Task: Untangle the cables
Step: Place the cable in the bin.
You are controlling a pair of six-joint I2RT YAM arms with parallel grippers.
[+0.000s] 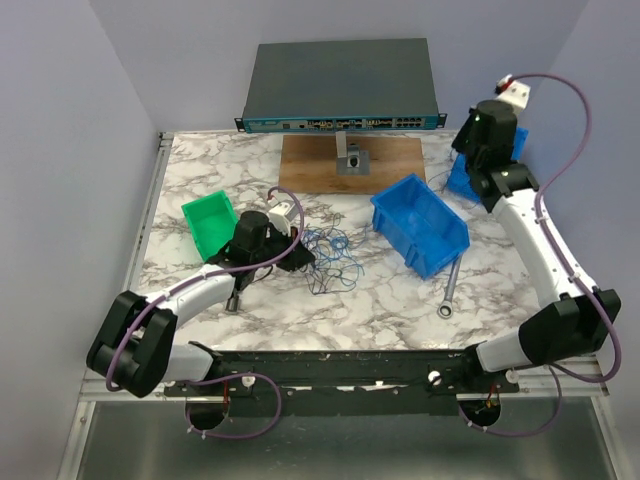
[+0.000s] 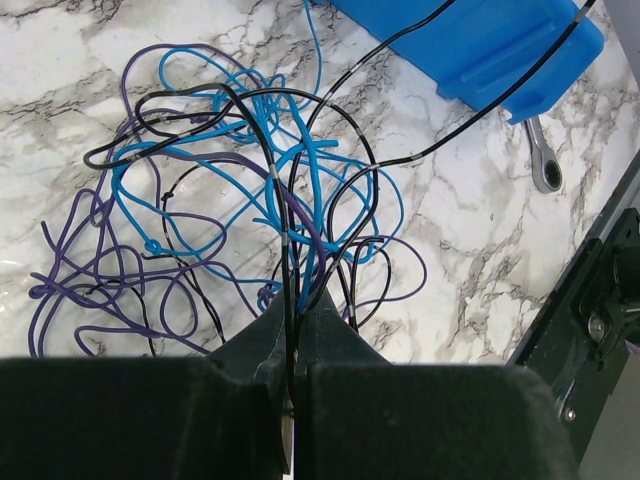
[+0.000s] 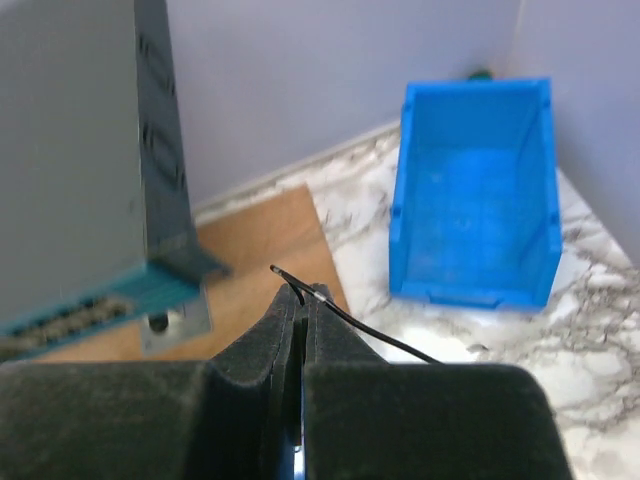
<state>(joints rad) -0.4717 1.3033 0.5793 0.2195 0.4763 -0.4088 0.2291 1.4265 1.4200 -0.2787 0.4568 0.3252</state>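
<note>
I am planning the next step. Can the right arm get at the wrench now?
Probably not yet. The wrench lies uncovered beside the nearer blue bin, but the right gripper is shut on a black cable and would have to let go first.

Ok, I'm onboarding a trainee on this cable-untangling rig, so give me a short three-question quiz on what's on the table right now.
1. True or false: the left gripper is shut on a thin black wire from the tangle of thin blue, purple and black cables.
2. What lies on the marble table beside the large blue plastic bin? A) a silver ratchet wrench B) red scissors C) a yellow tape roll
3. What colour is the wire end pinched by the right gripper?
Key: 1 true; 2 A; 3 black.
</note>
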